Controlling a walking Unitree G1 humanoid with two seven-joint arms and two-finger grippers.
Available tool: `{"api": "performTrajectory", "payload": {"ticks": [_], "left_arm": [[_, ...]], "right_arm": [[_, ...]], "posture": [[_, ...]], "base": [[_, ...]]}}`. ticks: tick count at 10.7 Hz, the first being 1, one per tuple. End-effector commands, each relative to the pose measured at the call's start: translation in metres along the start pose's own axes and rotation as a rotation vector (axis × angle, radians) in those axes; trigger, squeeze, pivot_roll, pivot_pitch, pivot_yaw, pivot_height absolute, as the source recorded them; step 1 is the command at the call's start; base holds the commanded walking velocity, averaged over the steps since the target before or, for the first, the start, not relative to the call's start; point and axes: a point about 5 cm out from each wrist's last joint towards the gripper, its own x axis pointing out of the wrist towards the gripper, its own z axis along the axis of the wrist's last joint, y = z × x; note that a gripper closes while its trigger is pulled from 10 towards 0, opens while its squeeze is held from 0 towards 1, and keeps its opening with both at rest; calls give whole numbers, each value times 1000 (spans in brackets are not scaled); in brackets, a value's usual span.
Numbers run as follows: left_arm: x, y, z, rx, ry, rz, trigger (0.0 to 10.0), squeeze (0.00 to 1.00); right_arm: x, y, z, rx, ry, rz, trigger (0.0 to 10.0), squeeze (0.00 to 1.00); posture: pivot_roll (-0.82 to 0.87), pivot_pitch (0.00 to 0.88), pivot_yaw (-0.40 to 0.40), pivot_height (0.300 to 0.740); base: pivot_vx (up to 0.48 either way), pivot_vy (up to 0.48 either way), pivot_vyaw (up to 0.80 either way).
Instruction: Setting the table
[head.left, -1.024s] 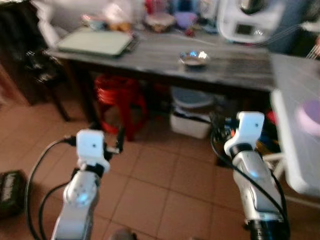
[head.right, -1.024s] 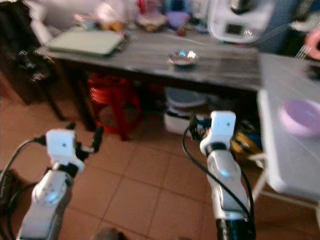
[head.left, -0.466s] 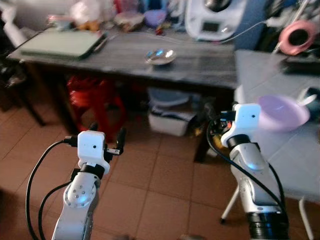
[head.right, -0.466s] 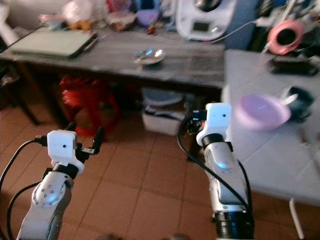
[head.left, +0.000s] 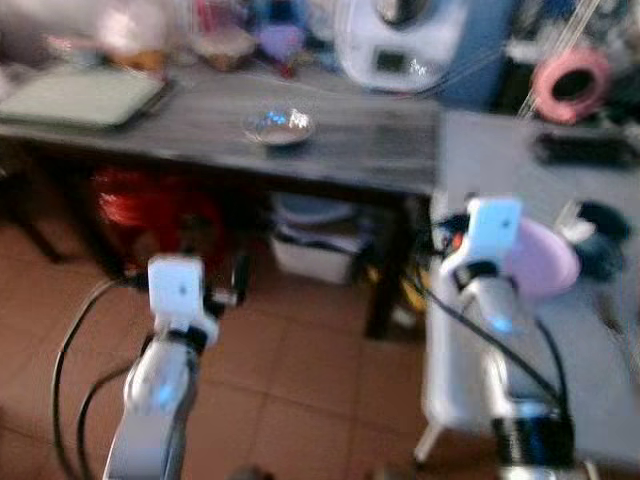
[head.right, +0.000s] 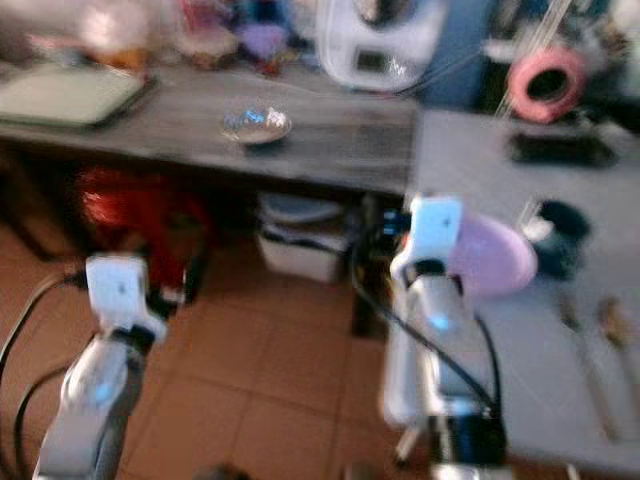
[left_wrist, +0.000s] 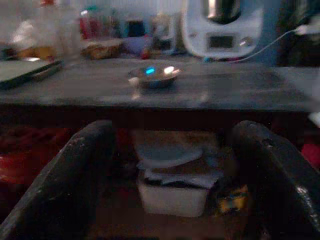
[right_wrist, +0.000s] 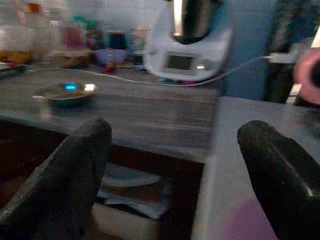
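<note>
We had both arms raised in front of us, the left over the tiled floor and the right over the pale surface, and the head views were blurred. Our left gripper had its two fingers spread wide with nothing between them, and our right gripper was spread and empty as well. We judged that this suited a walk toward something to be picked up or set out, with both grippers ready.

The things for the table lay on two surfaces. A small metal dish sat near the front edge of the dark wooden surface, apart from the clutter and the white kitchen machine along the back. A lilac bowl lay on the pale surface to our right, close to its near corner and just behind our right wrist; a dark cup stood beside it, and what looked like cutlery lay nearer us. Whether these were already laid or waiting to be moved, we could not tell.

The pale surface's corner stood close to our right arm, so we judged any swing to that side would need care. A red stool and a white box filled the space under the dark surface; the floor before us offered the open room.
</note>
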Motion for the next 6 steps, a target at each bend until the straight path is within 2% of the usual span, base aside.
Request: {"api": "performTrajectory", "payload": {"ticks": [1, 3, 4, 6], "left_arm": [[-2, -1, -1, -29, 6, -10, 10000, 0], [-3, 0, -1, -43, 4, -7, 10000, 0], [-3, 0, -1, -45, 5, -8, 10000, 0], [-4, 0, -1, -46, 5, -12, 10000, 0]], "right_arm": [[3, -5, 2, -11, -7, -13, 10000, 0], [5, -5, 3, -29, -7, 1, 10000, 0], [4, -4, 2, -28, 3, -1, 10000, 0], [2, -2, 1, -28, 6, 6, 10000, 0]], "posture": [[4, 8, 27, 740], [6, 11, 21, 740], [5, 13, 20, 740], [0, 16, 23, 740]], "base": [[0, 0, 0], [0, 0, 0], [0, 0, -800], [0, 0, 0]]}}
